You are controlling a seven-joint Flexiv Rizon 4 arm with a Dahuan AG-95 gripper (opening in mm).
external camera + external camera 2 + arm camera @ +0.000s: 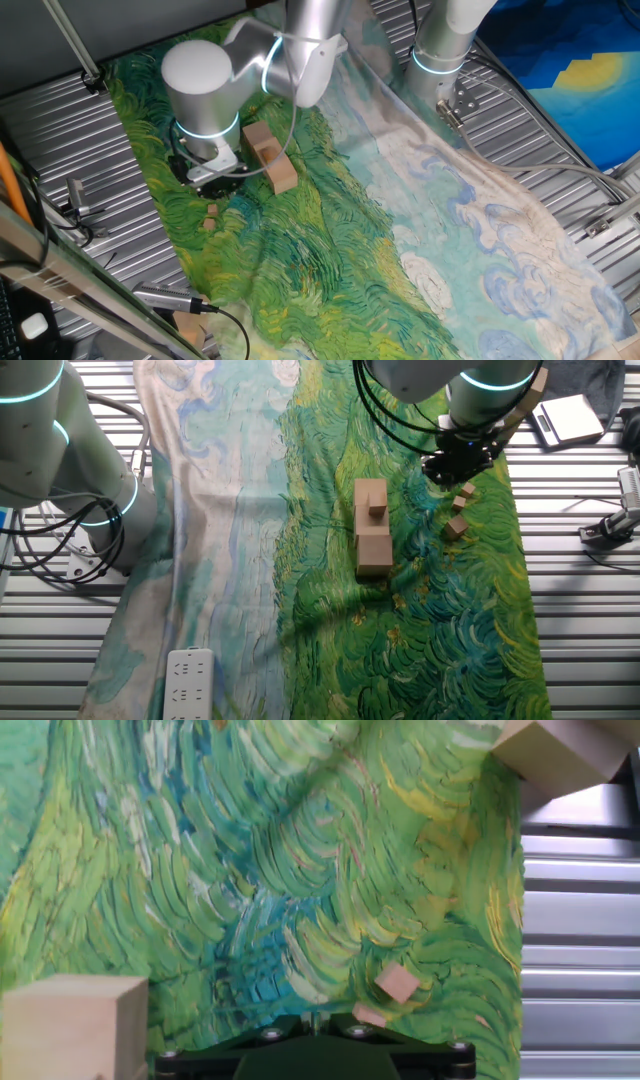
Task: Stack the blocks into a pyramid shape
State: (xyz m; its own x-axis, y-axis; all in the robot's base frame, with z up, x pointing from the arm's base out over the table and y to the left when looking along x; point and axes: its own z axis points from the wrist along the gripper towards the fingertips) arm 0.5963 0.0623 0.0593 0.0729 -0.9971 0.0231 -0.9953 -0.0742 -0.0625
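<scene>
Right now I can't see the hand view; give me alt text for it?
Looking down at the green swirl-painted cloth, two small blocks lie close together just ahead of the dark gripper body at the bottom edge. A large block fills the bottom-left corner, another large block the top-right corner, with ribbed metal table at right.

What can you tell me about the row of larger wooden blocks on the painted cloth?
The row of larger blocks is plain light-tan wood, unmarked, with sharp edges. The cubes lie end to end, touching, on the green part of the painted cloth; how many there are is hard to count. One small cube sits on top, towards one end. The hand hovers apart from the row, near loose small cubes, and does not touch it.
</scene>
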